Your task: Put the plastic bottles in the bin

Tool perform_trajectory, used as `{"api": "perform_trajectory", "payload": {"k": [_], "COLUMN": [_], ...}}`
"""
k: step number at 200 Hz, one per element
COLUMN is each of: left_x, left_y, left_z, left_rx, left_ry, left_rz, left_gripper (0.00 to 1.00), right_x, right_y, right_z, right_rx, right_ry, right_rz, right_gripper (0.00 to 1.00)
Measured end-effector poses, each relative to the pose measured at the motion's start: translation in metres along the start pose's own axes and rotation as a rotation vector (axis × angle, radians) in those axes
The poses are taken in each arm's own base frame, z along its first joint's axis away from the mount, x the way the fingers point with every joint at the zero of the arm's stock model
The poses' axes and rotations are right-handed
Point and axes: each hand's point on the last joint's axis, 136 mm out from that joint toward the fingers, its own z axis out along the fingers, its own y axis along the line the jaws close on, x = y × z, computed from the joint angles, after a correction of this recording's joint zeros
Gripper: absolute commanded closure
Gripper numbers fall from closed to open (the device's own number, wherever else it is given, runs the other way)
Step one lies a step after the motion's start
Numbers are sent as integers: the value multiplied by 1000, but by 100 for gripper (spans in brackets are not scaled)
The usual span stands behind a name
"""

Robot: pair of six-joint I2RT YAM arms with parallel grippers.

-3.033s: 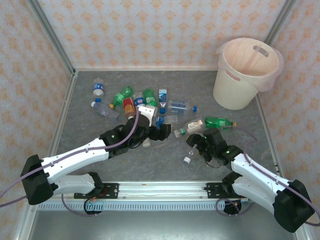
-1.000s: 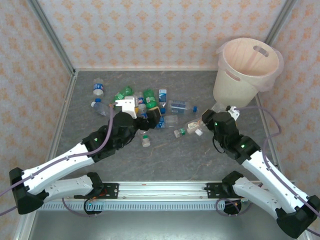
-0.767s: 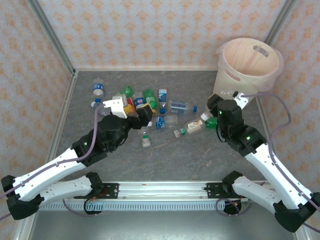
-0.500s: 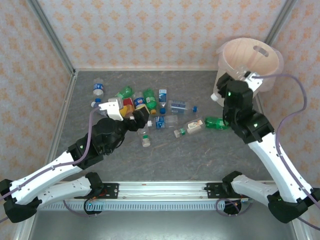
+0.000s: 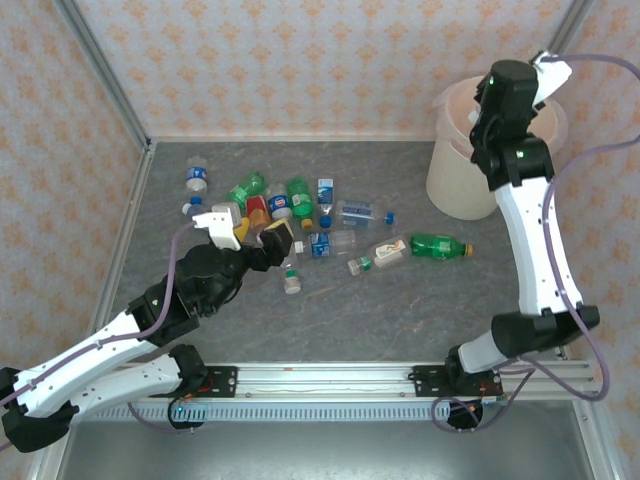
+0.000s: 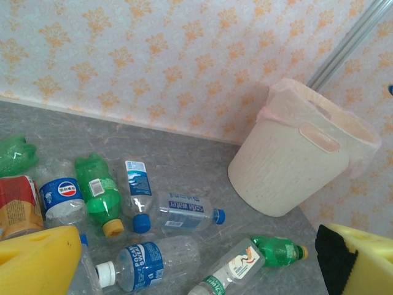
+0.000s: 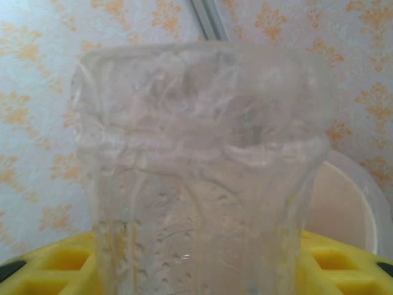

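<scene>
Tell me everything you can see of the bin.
The bin is a large round bucket of pale cream plastic, tapering toward its base, with a textured wall and a slot handle below the rim. A thin pinkish liner seems folded over that rim. It stands upright on the grey table in the far right corner, near the wallpapered walls, with no bottle on the table touching it. The right arm reaches over its mouth, hiding much of the inside.

text: POCARI SWEAT | on: blue label (image 6: 146,266) of clear bottle (image 6: 179,251) | rest: too small to read
</scene>
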Motion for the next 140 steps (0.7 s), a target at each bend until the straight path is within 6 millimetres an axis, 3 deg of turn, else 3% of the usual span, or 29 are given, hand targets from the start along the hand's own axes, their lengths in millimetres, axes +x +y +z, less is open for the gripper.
{"api": "perform_trajectory", "payload": {"k": [33, 73, 97, 140], "left_x": [0, 0, -2, 1], "left_y": [2, 7, 10, 13], "left_z": [-4, -11, -18, -19], "left_rx": [3, -2, 0, -8], "left_ry": [1, 10, 7, 19], "left_rz": [5, 11, 8, 16], "left_gripper": [1, 1, 1, 1], "right_x": [10, 44, 60, 70], "right_y": [-6, -21, -30, -31], "right_z": [50, 100, 112, 118], "right_rx": [71, 143, 164, 159], "right_ry": [12, 91, 133, 160], "right_rz": [-50, -109, -136, -148], "right_gripper": [45, 45, 44, 44]}}
